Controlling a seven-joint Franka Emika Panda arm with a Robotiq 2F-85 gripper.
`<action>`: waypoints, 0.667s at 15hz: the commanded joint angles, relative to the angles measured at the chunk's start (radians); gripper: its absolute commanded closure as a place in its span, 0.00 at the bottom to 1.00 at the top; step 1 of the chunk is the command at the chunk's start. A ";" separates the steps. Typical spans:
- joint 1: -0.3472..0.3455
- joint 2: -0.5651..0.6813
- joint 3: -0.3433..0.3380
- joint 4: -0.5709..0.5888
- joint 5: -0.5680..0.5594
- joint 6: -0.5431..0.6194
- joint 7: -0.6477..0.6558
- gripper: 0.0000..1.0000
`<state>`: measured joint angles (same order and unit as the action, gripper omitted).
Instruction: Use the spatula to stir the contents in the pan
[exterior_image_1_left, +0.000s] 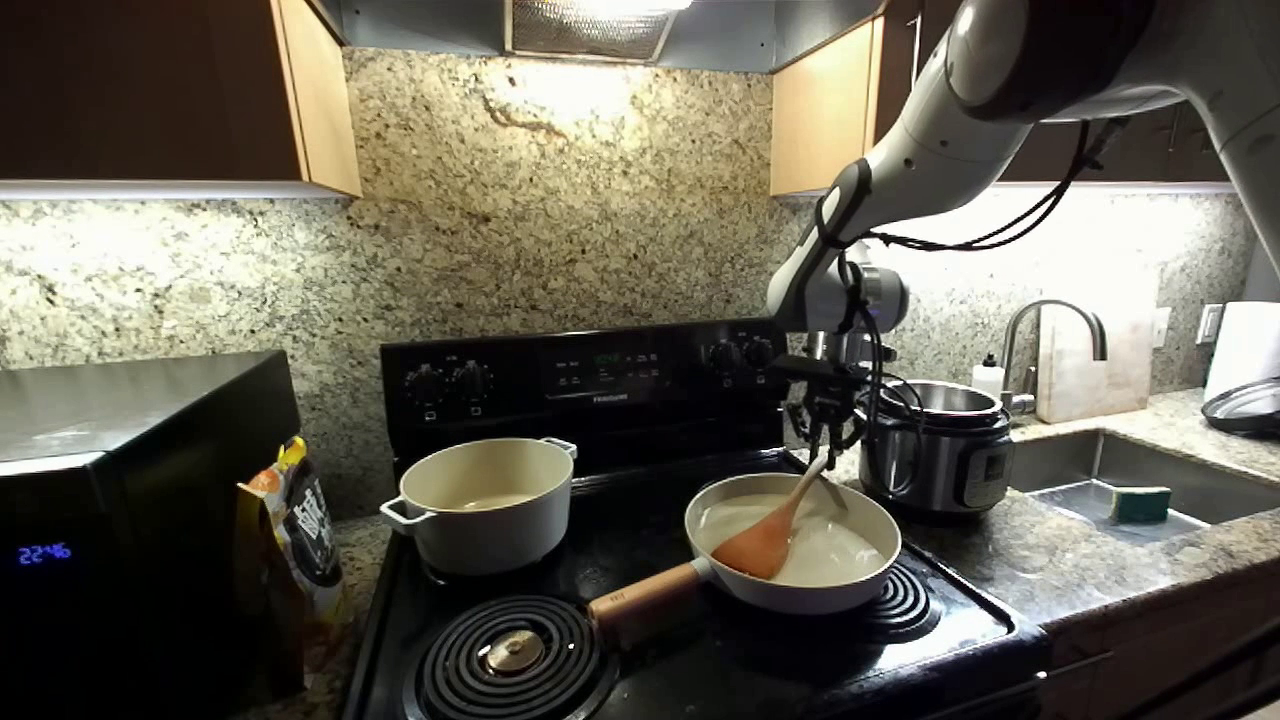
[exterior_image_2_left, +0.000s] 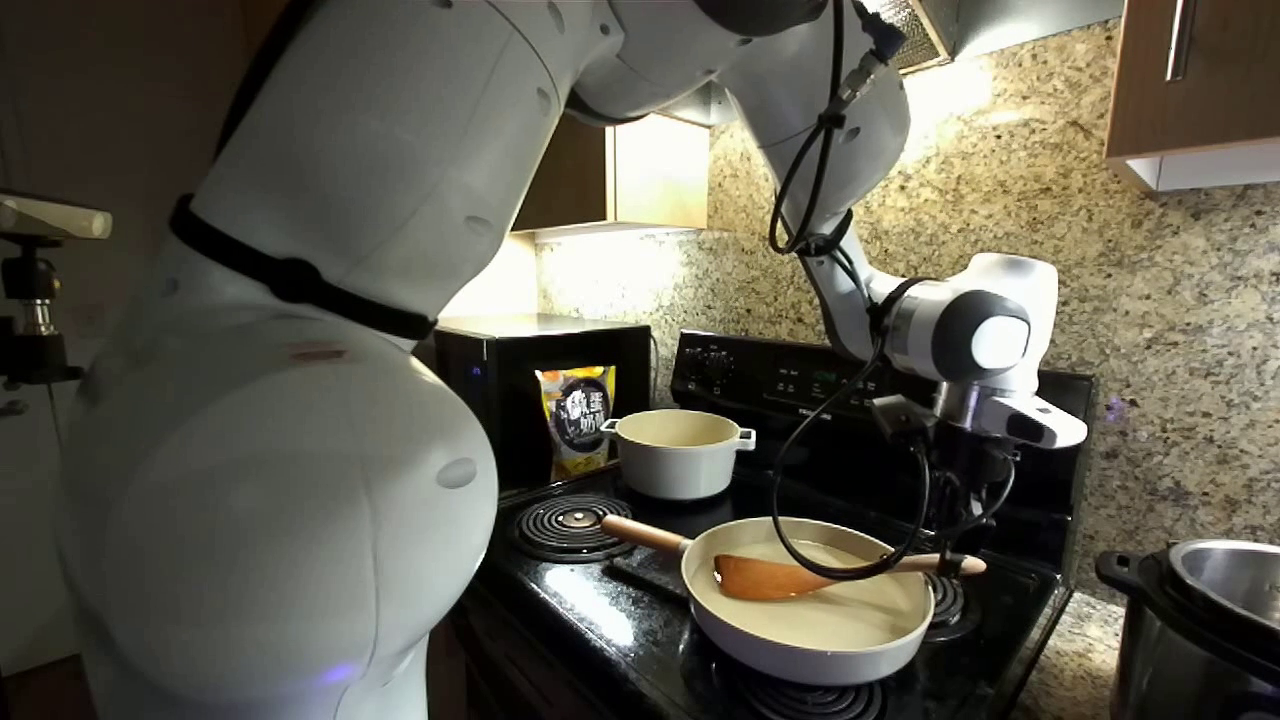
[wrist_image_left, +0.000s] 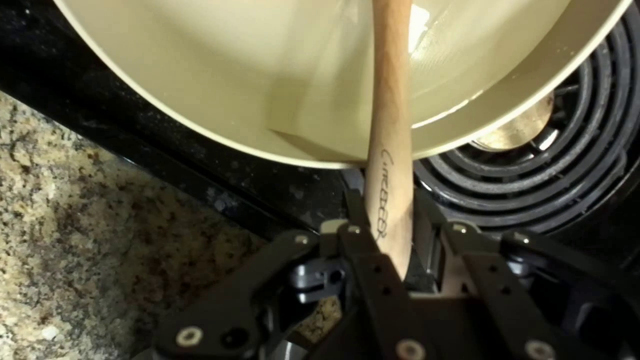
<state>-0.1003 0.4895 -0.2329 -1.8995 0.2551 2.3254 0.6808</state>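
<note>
Gripper around the spatula at its handle, blade inside the pan

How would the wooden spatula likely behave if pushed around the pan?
The spatula should be stiff, since it looks like solid wood. It is probably light, given its slim handle. It might twist in the gripper, being held near the handle's end while the wide blade lies in the pan.

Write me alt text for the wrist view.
A robot claw grips a wooden spatula that extends over a cream pan and out of frame. A coil burner shows at right, speckled counter at lower left.
</note>
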 joint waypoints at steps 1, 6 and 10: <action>0.010 -0.117 -0.007 -0.109 -0.010 0.084 0.032 0.88; 0.043 -0.213 -0.040 -0.224 -0.078 0.242 0.095 0.88; 0.080 -0.253 -0.089 -0.298 -0.201 0.344 0.273 0.88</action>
<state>-0.0572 0.3001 -0.2842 -2.1072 0.1429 2.5887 0.8178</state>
